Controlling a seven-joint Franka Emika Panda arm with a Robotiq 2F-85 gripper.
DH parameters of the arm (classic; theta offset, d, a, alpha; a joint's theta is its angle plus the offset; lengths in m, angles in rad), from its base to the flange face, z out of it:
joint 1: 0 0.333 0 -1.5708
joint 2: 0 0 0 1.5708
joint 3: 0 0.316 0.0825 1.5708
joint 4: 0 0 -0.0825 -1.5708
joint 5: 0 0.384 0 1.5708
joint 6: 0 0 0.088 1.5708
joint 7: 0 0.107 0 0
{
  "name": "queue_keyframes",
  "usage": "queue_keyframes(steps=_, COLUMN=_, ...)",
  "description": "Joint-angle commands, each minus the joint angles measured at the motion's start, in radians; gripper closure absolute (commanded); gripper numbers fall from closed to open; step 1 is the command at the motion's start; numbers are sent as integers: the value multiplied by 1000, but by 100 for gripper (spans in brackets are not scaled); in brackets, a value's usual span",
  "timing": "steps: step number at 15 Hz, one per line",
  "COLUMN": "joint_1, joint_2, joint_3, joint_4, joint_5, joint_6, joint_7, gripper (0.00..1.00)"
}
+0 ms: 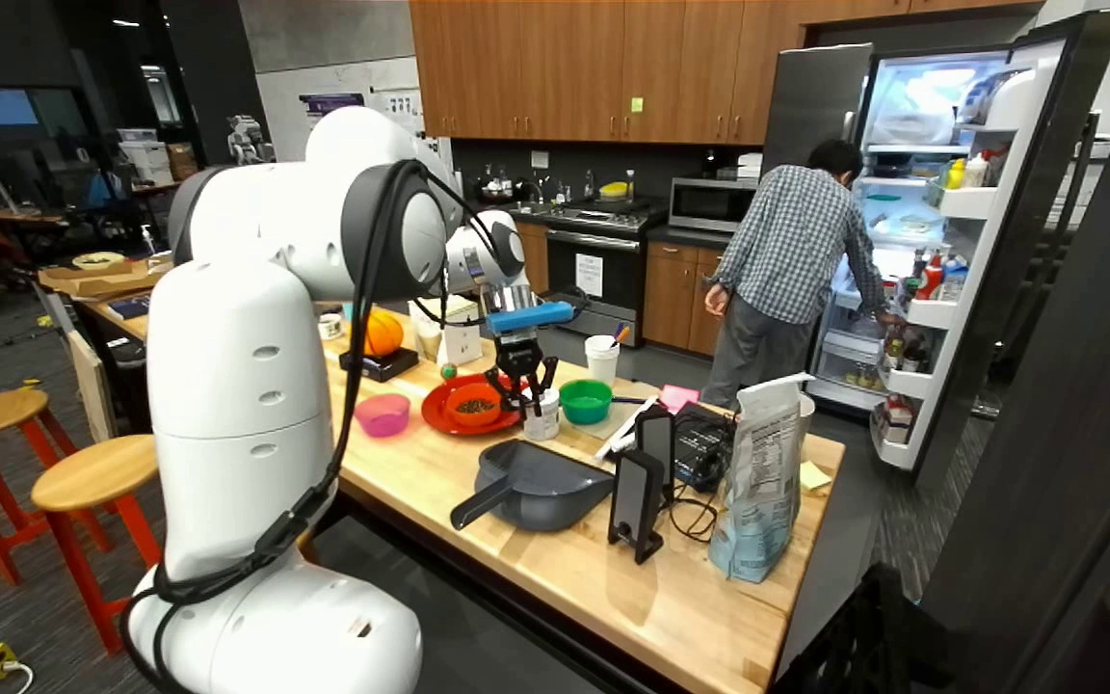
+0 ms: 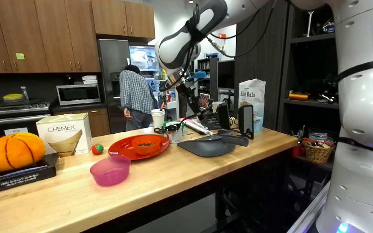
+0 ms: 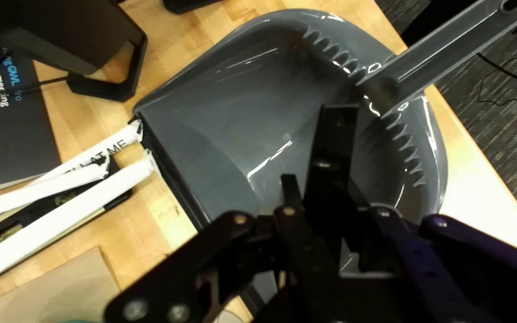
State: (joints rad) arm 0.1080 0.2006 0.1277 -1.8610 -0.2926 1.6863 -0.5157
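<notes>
My gripper (image 1: 521,397) points down above the table and also shows in both the other exterior view angle (image 2: 200,115) and the wrist view (image 3: 326,186). Its fingers close around a black, handle-like thing (image 3: 332,148); the lower part of it is hidden. The grey dustpan (image 3: 240,112) lies below the jaws, apart from them; it shows in both exterior views (image 1: 541,492). A clear-sided cup (image 2: 175,136) stands near the gripper, beside a green bowl (image 1: 586,400). A thin black strip runs from near the fingertips toward the cup; I cannot tell whether it is held.
A red plate (image 2: 121,148) bears an orange bowl (image 2: 146,149). A pink bowl (image 2: 110,171), white cup stack (image 1: 603,361), white-wrapped sticks (image 3: 65,220), black speakers (image 1: 634,506) and an oats bag (image 1: 762,482) stand around. A person (image 1: 791,251) is at the open fridge.
</notes>
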Motion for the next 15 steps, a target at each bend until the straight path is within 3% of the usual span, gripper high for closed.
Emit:
queue_keyframes(steps=1, joint_1=3, joint_2=60, joint_3=5, joint_4=98, joint_5=-16, joint_6=-23, joint_7=-12, gripper=94)
queue_keyframes(steps=15, joint_1=23, joint_2=191, joint_3=27, joint_4=285, joint_5=6, joint_6=-43, joint_7=-29, gripper=94)
